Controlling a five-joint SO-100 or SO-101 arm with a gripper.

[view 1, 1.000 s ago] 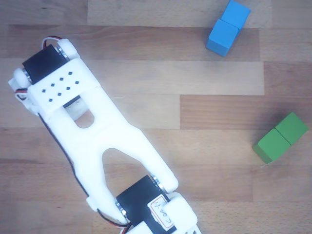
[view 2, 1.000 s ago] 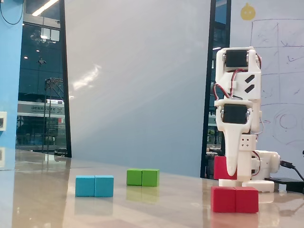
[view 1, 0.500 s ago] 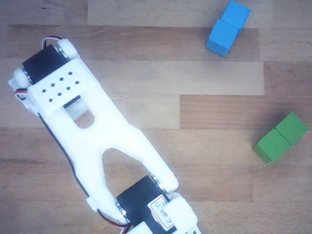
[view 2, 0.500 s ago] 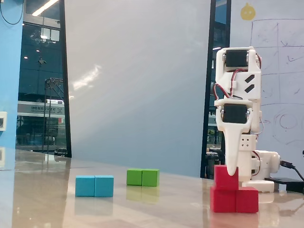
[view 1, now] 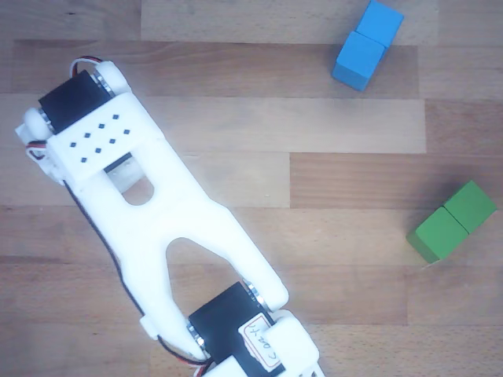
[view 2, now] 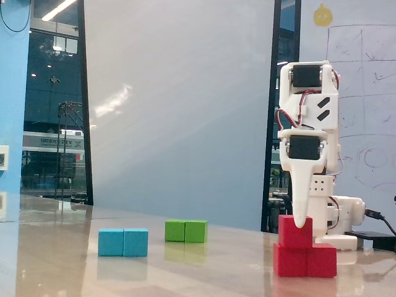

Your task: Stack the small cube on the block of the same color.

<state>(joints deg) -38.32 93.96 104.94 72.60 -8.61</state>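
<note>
A small white sticker on the black servo at the arm's lower end carries handwriting in black ink, too blurred to make out. The whiteboard behind the arm bears faint sketched lines and circles, no legible words.

End effector pointing straight down

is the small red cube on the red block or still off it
On it: in the fixed view the small red cube rests on the left half of the red block, the hand at its top.
</note>
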